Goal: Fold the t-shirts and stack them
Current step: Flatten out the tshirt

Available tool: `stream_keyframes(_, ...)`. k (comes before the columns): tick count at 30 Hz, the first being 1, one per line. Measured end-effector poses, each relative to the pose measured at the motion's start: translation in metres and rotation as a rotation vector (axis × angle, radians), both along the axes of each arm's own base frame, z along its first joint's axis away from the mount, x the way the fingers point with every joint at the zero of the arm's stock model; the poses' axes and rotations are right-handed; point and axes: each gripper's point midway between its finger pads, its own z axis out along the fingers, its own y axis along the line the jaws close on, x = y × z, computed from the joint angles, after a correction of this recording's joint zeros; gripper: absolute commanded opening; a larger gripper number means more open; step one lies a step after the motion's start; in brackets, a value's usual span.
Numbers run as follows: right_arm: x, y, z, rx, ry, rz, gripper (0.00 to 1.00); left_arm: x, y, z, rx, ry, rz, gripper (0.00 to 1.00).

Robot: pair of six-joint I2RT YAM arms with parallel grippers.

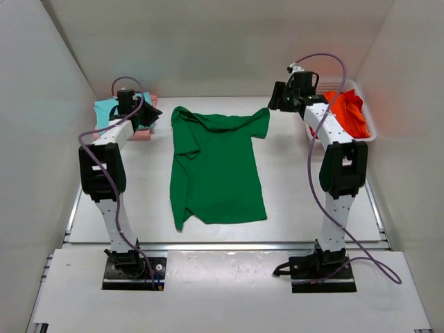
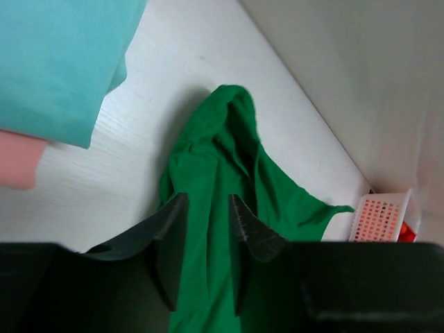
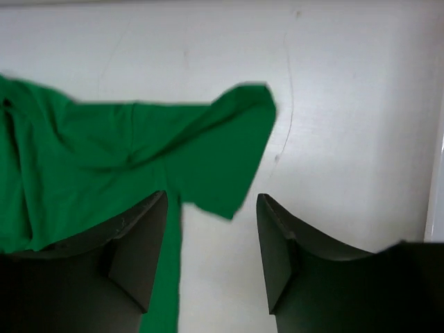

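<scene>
The dark green t-shirt (image 1: 218, 166) lies spread well left of the basket (image 1: 368, 119), its shoulder farthest from the basket bunched, so with my left gripper (image 2: 207, 202) partly open and my right gripper (image 3: 211, 201) half open, both empty, folding now would likely trap creases.

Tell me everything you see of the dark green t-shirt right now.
The dark green t-shirt is plain soft cloth, short-sleeved, lying spread on the white table, collar at the far end, hem at the near end. The sleeve on the right side lies flat; the other shoulder is bunched, and the near hem corner on that side is rumpled. The left gripper and right gripper stand open by its shoulders; neither holds it.
</scene>
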Motion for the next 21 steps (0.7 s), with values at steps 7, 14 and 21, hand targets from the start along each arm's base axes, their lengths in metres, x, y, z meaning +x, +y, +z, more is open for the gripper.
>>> stream_keyframes(7,-0.121,0.09,0.024,-0.021,0.01,0.216,0.49,-0.026,-0.021,0.026,0.081,-0.045,-0.105,0.54)
stream_keyframes(14,-0.248,0.171,-0.016,-0.07,0.108,0.51,0.49,-0.058,-0.072,-0.042,0.215,0.132,-0.295,0.56)
stream_keyframes(21,-0.317,0.166,-0.076,-0.093,0.288,0.576,0.45,-0.079,-0.064,-0.081,0.313,0.256,-0.343,0.54)
